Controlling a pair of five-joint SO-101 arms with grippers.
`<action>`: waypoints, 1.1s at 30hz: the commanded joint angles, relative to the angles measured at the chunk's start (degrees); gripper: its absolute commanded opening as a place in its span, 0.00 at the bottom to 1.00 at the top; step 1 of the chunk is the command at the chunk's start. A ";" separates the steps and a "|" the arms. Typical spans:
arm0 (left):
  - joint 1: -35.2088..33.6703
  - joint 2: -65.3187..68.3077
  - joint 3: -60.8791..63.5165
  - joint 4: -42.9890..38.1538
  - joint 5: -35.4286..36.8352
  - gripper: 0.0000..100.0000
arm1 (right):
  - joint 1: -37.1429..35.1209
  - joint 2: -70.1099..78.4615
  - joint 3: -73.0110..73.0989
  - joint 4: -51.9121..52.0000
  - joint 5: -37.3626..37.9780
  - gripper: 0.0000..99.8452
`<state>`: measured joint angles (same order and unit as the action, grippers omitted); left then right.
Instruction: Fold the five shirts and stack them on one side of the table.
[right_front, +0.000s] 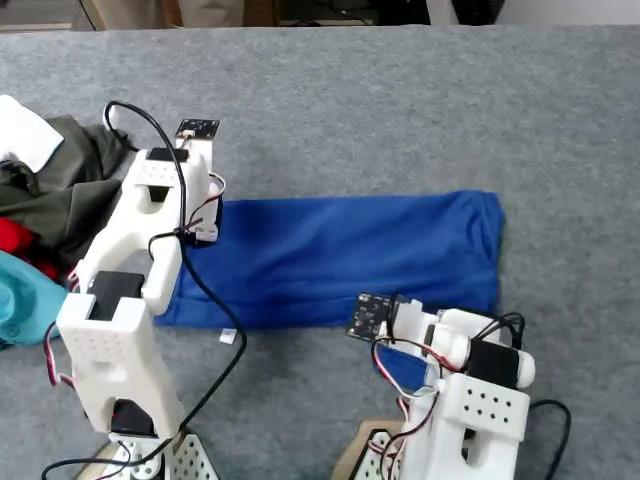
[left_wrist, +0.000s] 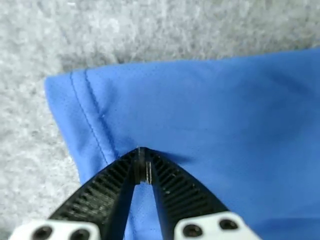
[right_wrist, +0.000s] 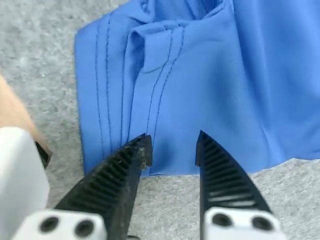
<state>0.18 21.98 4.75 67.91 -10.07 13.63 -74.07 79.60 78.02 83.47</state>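
Observation:
A blue shirt (right_front: 340, 255), folded into a long strip, lies flat across the middle of the grey table. My left arm (right_front: 165, 190) stands over the strip's left end. In the left wrist view my left gripper (left_wrist: 142, 165) is shut, its tips resting on the blue fabric (left_wrist: 210, 110) just inside the stitched hem (left_wrist: 92, 120). My right arm (right_front: 450, 360) sits at the front edge of the strip. My right gripper (right_wrist: 172, 150) is open above a folded, stitched flap of the shirt (right_wrist: 150, 75), with nothing between its fingers.
A heap of unfolded shirts lies at the table's left edge: dark green (right_front: 75, 190), white (right_front: 25, 130), red (right_front: 15, 235) and teal (right_front: 25, 295). A small white tag (right_front: 228, 337) lies in front of the blue strip. The grey felt beyond the strip is bare.

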 joint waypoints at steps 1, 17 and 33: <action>0.00 -0.40 -5.01 3.08 0.00 0.02 | -0.57 -0.13 4.79 0.88 1.14 0.16; -0.18 -0.22 -14.07 10.11 0.09 0.02 | 0.31 30.02 -18.33 9.14 -0.97 0.16; 0.18 0.04 -13.98 10.11 0.09 0.02 | 2.77 35.56 -5.41 -15.47 1.05 0.16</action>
<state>0.18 22.24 -6.95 77.67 -10.07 15.91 -38.73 73.54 63.52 84.09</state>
